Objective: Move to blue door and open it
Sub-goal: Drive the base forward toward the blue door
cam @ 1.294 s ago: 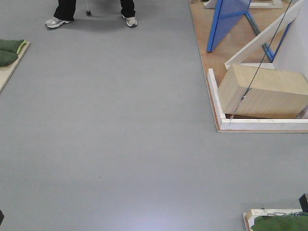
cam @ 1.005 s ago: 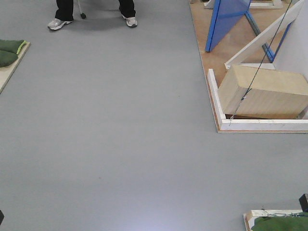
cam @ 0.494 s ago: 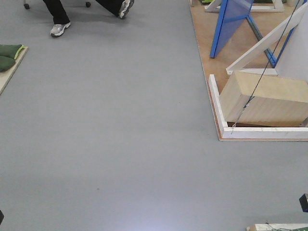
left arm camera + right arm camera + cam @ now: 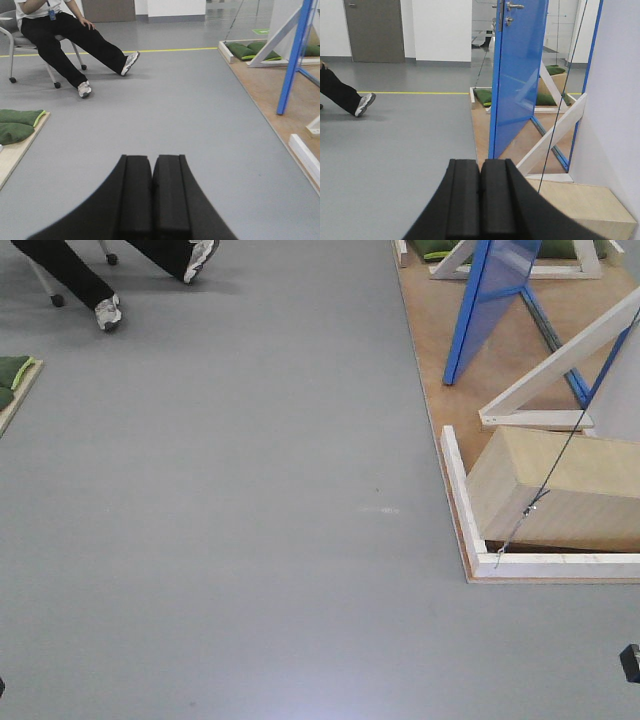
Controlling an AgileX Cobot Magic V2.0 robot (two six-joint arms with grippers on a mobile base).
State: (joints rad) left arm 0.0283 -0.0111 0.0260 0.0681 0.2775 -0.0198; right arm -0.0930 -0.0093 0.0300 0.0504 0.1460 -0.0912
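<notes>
Grey floor (image 4: 250,540) fills most of the front view. At its far left edge a green cushion (image 4: 8,375) lies on a pale board. Above the cushion, the legs of a seated person (image 4: 90,270) in dark trousers and grey trainers stretch across the top corner.

The left gripper (image 4: 152,200) hangs low over the bare floor with its black pads pressed flat together and nothing between them. It points towards a yellow line (image 4: 165,49) painted far ahead.

Right of centre, a wooden platform (image 4: 425,340) edged by a white rail (image 4: 455,480) rises from the floor. The blue door (image 4: 517,75) stands upright on it, ahead of the robot and off to the right — well apart from both arms. Its silver lever handle (image 4: 514,6) sits near the top of the right wrist view, with the round lock (image 4: 508,21) just below. Whether the door sits closed in its frame I cannot tell.

The right gripper (image 4: 480,200) is likewise closed tight on nothing, aimed at the door's lower near edge.

Further right, a white slanted brace (image 4: 552,137) leans up past the door. A pale wooden box (image 4: 570,490) rests inside the rail, and a thin dark cord (image 4: 560,450) runs down across it to the rail. A white panel (image 4: 615,100) closes the far right.
</notes>
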